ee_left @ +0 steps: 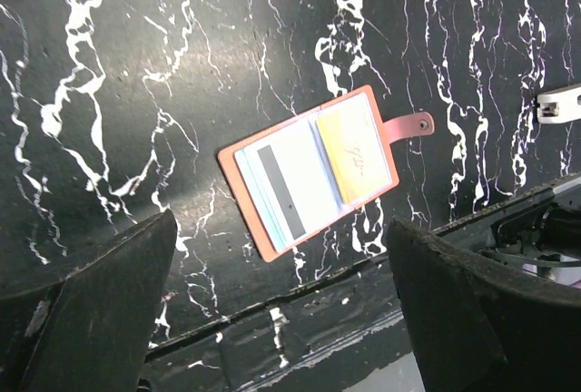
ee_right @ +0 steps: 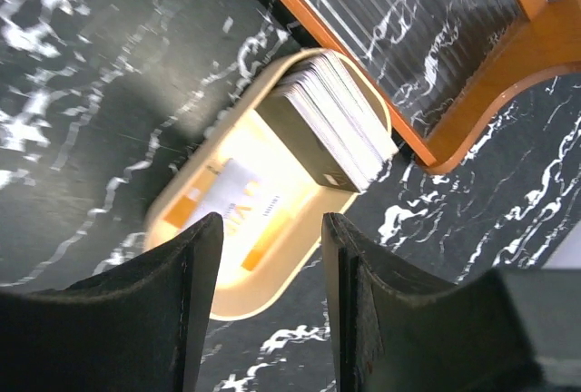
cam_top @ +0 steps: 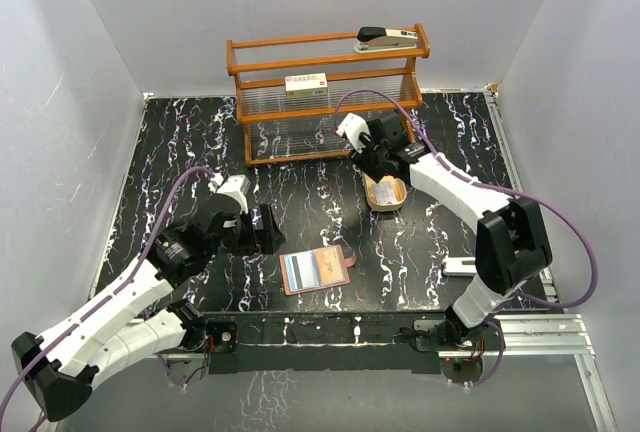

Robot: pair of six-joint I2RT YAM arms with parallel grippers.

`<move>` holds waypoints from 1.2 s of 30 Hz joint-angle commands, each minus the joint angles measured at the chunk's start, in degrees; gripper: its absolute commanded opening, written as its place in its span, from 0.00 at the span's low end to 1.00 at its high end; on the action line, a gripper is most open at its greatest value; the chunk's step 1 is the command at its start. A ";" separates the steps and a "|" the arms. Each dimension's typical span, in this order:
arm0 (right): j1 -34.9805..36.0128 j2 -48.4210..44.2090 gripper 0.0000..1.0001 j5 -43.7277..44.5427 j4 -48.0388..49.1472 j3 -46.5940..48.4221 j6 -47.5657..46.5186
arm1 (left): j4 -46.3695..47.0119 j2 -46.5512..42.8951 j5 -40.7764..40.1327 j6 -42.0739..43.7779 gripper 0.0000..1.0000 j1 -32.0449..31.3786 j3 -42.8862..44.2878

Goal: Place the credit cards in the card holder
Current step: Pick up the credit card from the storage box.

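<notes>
The reddish-brown card holder (cam_top: 316,271) lies open on the black marble table near the front edge. In the left wrist view the card holder (ee_left: 309,172) holds a white card with a black stripe (ee_left: 290,181), pale blue card edges beside it and a yellow-beige card (ee_left: 356,154); its tab (ee_left: 410,126) points right. My left gripper (ee_left: 281,319) is open and empty, hovering left of the holder (cam_top: 264,232). My right gripper (ee_right: 272,269) is open and empty just above an oval wooden tray (ee_right: 195,274), which holds a flat white-and-orange card (ee_right: 227,215).
A dark-sided stack of white cards (ee_right: 331,129) leans in the tray's far end. A wooden rack (cam_top: 330,102) at the back carries a cream-and-yellow box (cam_top: 307,84) and a stapler (cam_top: 385,40). A small metal bracket (cam_top: 455,265) lies at the front right.
</notes>
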 commanded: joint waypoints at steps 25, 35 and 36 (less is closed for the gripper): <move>-6.21 12.82 0.54 3.55 19.98 -3.57 -21.79 | -3.88 -6.95 -10.47 10.51 0.99 -0.12 4.63; -6.23 14.77 0.50 6.48 24.53 -4.42 -22.74 | -3.90 -7.78 -10.65 10.20 0.99 -0.13 4.32; -6.23 14.86 0.50 6.67 24.68 -4.40 -22.80 | -3.77 -7.68 -10.58 10.24 0.99 -0.13 4.32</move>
